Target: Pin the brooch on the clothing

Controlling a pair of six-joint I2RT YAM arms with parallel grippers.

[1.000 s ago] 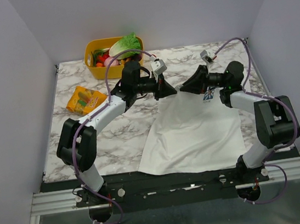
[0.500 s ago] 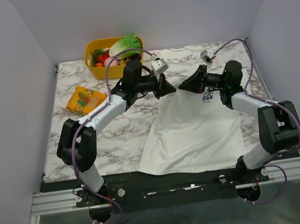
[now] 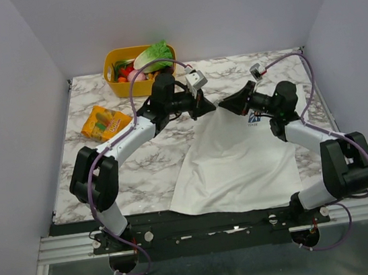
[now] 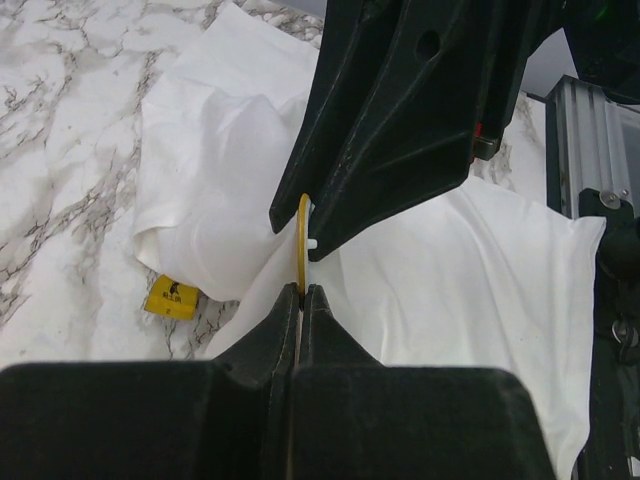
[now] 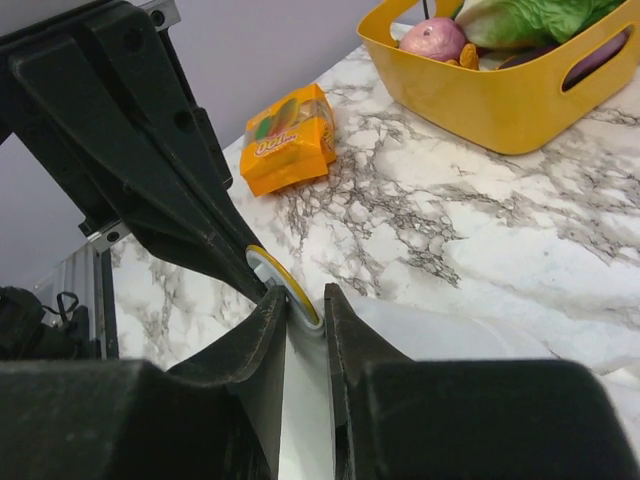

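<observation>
A yellow plastic basket (image 3: 109, 71) is set at the far left of the white marbled table (image 3: 135, 178). In it a green leafy cabbage (image 3: 154, 53), a pink-purple round vegetable (image 5: 437, 38) and some small red and orange pieces are seen. An orange snack packet (image 3: 105, 121) is laid flat on the table near the basket, on the side nearer the arms. A white short-sleeved T-shirt (image 3: 235, 164) is spread over the right half of the table, its hem at the near edge. Its upper part is gathered up toward the two grippers, and its yellow collar tag (image 4: 172, 297) is seen at the edge of the bunched cloth. Both arms are reached forward and turned inward, so that the left gripper (image 3: 209, 108) and the right gripper (image 3: 223, 107) are brought tip to tip above the shirt's upper edge. The small blue square print (image 3: 254, 119) is seen just beside the right wrist. A small round gold-yellow brooch (image 4: 302, 240) is pinched edge-on between the fully closed fingertips of the left gripper. It is pressed against the tips of the right gripper, whose jaws are kept narrow with a fold of white cloth between them.
</observation>
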